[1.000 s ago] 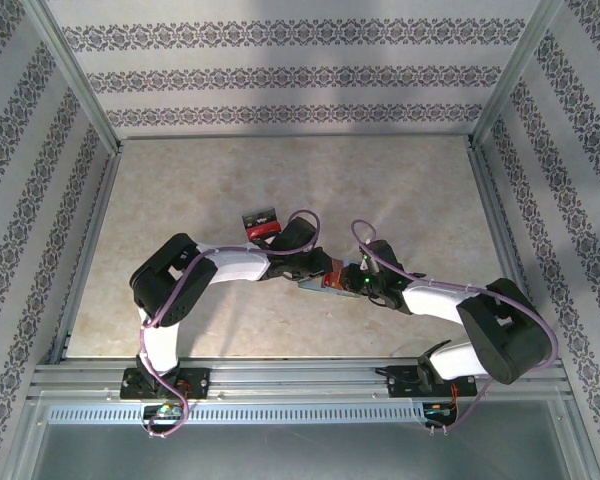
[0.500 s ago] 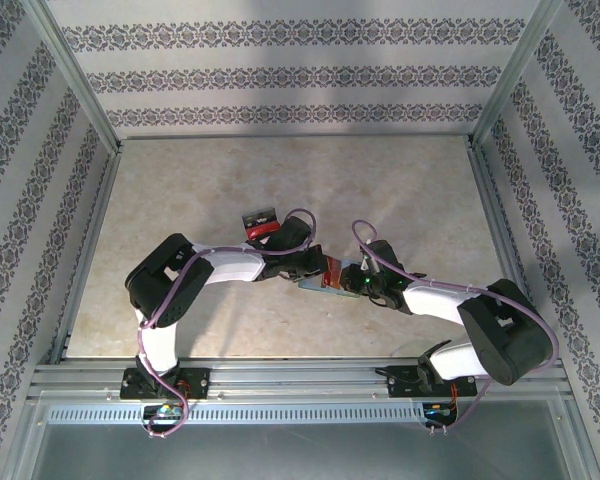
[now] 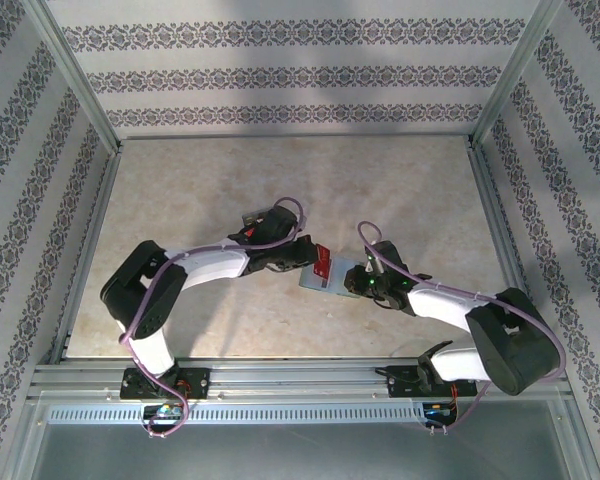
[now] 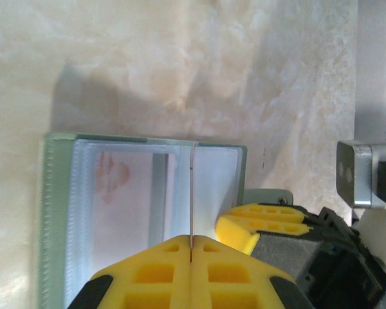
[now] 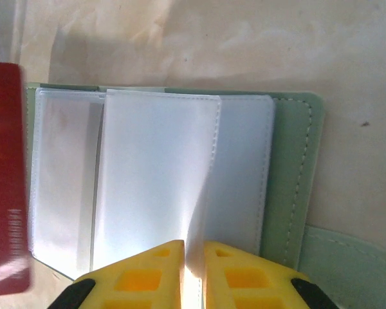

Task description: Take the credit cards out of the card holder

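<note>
The pale teal card holder (image 3: 330,281) lies open on the table between my two grippers. Its clear slots (image 4: 135,193) show from the left wrist. My left gripper (image 4: 191,239) is shut on a reddish credit card (image 3: 322,262), which shows edge-on as a thin line (image 4: 191,193) above the holder. The same red card (image 5: 6,187) stands at the left edge of the right wrist view, clear of the slots. My right gripper (image 5: 193,248) is part open around a clear inner flap of the card holder (image 5: 296,174). From the left wrist I see its yellow fingers (image 4: 270,219) at the holder's right edge.
A clear tray (image 3: 248,230) with red contents sits mostly hidden behind the left arm. Metal rails (image 3: 280,370) frame the beige table, and patterned walls close it in at the back and sides. Open tabletop lies beyond the holder and to the left.
The left gripper shut on the red card and drew it up and left out of the holder; the left arm's elbow swung left. The right gripper stayed part open at the holder.
</note>
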Available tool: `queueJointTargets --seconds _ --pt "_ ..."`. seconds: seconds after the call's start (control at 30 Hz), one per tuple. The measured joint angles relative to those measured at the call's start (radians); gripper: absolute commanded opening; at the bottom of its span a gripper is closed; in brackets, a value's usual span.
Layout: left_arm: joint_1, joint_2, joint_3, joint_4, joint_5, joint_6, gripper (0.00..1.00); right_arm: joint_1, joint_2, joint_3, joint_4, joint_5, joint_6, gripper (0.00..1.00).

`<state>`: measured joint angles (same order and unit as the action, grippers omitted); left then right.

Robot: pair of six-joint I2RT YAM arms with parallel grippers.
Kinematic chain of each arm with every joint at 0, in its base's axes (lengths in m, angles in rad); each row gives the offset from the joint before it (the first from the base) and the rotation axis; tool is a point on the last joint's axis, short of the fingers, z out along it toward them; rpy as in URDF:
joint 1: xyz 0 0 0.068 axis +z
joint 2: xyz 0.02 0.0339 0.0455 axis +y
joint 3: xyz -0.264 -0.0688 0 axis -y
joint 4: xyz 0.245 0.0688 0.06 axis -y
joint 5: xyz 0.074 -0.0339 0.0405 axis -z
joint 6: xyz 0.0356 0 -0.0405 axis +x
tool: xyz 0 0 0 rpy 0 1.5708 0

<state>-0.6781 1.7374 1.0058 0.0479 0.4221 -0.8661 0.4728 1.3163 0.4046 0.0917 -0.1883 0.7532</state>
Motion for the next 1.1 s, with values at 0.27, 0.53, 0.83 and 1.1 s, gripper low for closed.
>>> queueJointTargets --seconds 0.27,0.53,0.83,1.1 --pt "0.032 -0.074 0.232 -0.356 -0.093 0.389 0.0 0.0 -0.092 0.0 -0.108 0.015 -0.021 0.26" --pt "0.092 -0.101 0.358 -0.59 -0.303 0.916 0.0 0.0 -0.145 0.034 -0.194 0.019 -0.053 0.32" --pt "0.242 -0.099 0.356 -0.655 -0.338 1.266 0.0 0.0 -0.21 0.059 -0.272 0.042 -0.059 0.33" --pt "0.261 -0.049 0.356 -0.703 -0.23 1.412 0.0 0.0 -0.259 0.08 -0.349 0.076 -0.074 0.36"
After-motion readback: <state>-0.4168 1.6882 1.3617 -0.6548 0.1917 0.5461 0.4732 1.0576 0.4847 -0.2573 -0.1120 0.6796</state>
